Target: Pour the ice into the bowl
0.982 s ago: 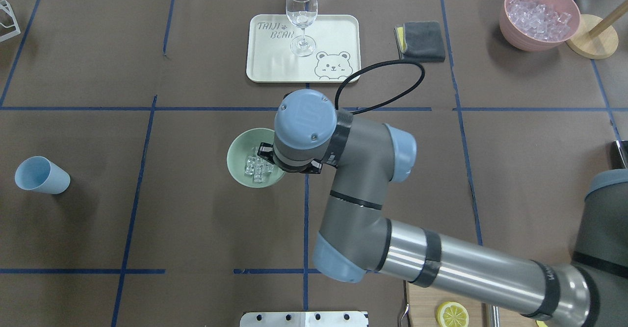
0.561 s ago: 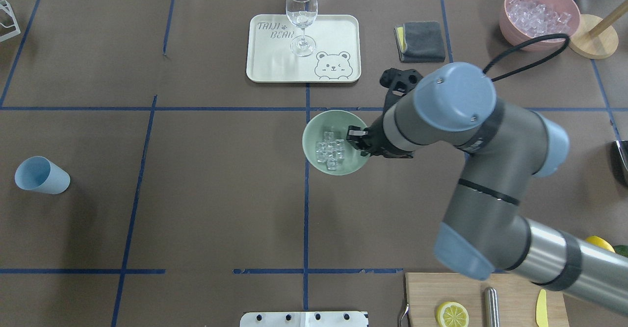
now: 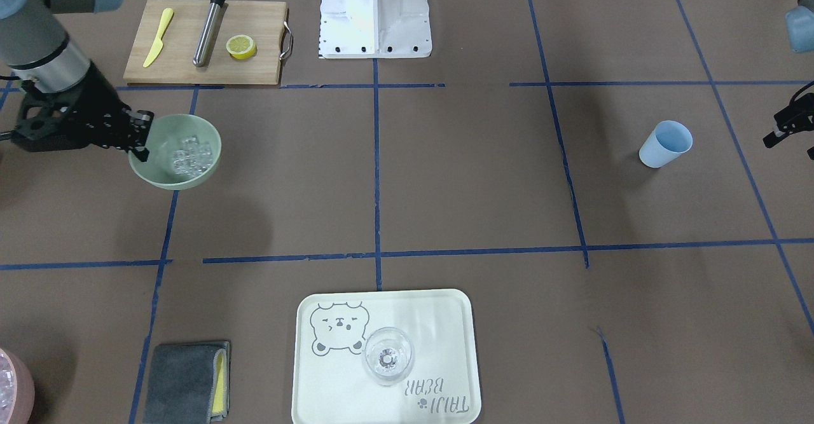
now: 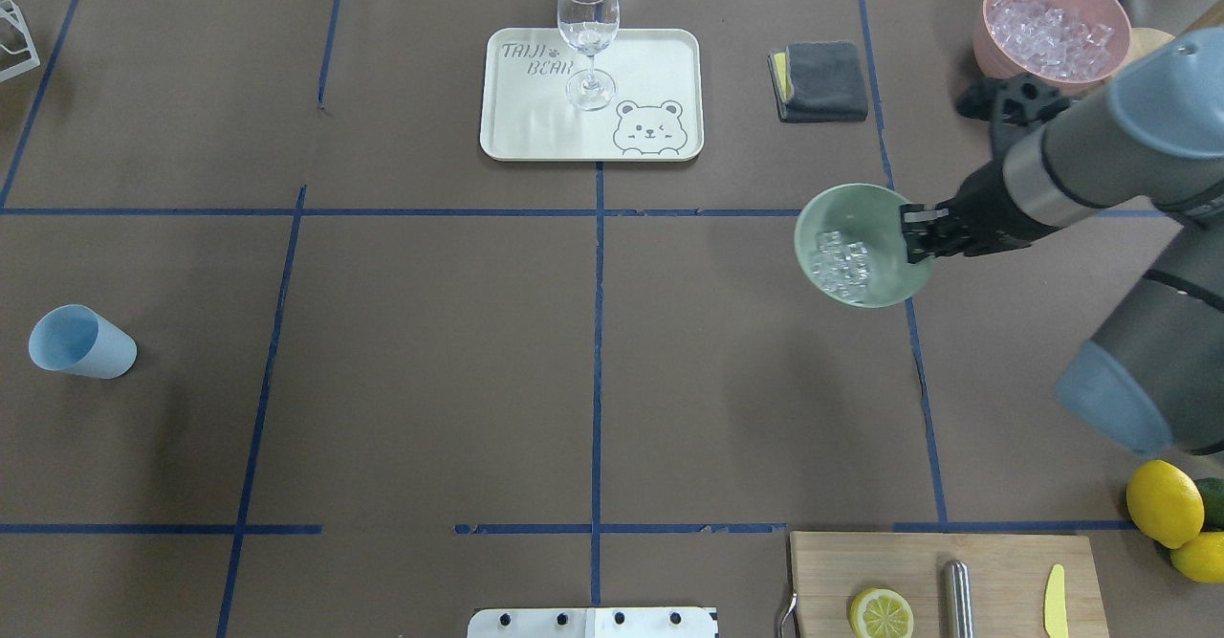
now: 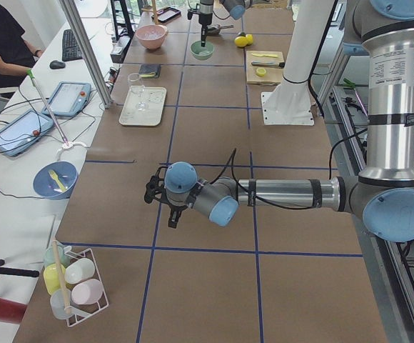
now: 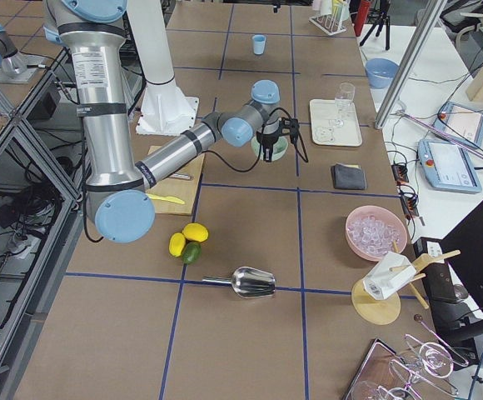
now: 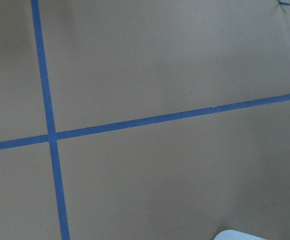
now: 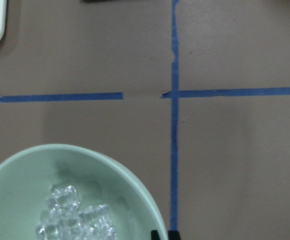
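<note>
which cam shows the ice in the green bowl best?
Overhead exterior: the whole ice pile shows inside the bowl, unblocked. Right wrist is closer but crops it; front-facing shows it smaller; side views too small; left wrist none.

Just above the frame's centre, the near arm's right gripper sat at the rim of the mint-green bowl. At lower right stood a pink bowl of clear cubes. A metal scoop lay low centre, near two lemons.

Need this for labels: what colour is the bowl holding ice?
Pale mint green; the bowl shows best in the overhead view.
</note>
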Available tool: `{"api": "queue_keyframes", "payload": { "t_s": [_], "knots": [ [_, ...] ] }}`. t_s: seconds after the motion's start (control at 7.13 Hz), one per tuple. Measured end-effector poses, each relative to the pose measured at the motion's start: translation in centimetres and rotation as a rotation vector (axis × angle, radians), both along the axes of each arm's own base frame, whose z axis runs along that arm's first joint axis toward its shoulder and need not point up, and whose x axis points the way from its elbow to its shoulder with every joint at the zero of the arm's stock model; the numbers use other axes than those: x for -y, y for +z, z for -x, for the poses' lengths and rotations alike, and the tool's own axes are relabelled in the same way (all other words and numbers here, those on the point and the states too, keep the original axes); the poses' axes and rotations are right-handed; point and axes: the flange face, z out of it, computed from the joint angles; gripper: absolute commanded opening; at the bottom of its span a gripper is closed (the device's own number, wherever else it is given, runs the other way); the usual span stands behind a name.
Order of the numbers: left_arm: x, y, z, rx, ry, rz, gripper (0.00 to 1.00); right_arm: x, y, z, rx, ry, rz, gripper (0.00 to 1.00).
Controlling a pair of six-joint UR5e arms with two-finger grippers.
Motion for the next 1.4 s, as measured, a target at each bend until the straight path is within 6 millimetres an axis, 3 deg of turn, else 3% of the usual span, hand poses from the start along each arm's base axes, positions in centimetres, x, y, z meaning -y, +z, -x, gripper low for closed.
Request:
{"api": "queue_keyframes", "payload": {
  "t_s": [0.28, 0.56, 0.84, 1.4],
  "knots": [
    [0.3, -0.4, 0.2, 0.040, -0.033, 0.014, 1.00, -0.7, 8.2, -4.5, -0.021, -0.056, -0.019, 0.00],
    [0.5, -1.3, 0.2, 0.043, -0.066, 0.030, 1.00, -1.1, 15.6, -5.6, 0.003, -0.077, -0.033, 0.00],
    [0.6, -2.0, 0.2, 0.041, -0.075, 0.026, 1.00, -1.3, 18.7, -6.3, 0.047, -0.090, -0.011, 0.00],
    [0.4, -2.6, 0.3, 0.039, -0.078, 0.015, 1.00, -2.0, 20.6, -6.6, 0.065, -0.109, 0.032, 0.00]
  ]
}}
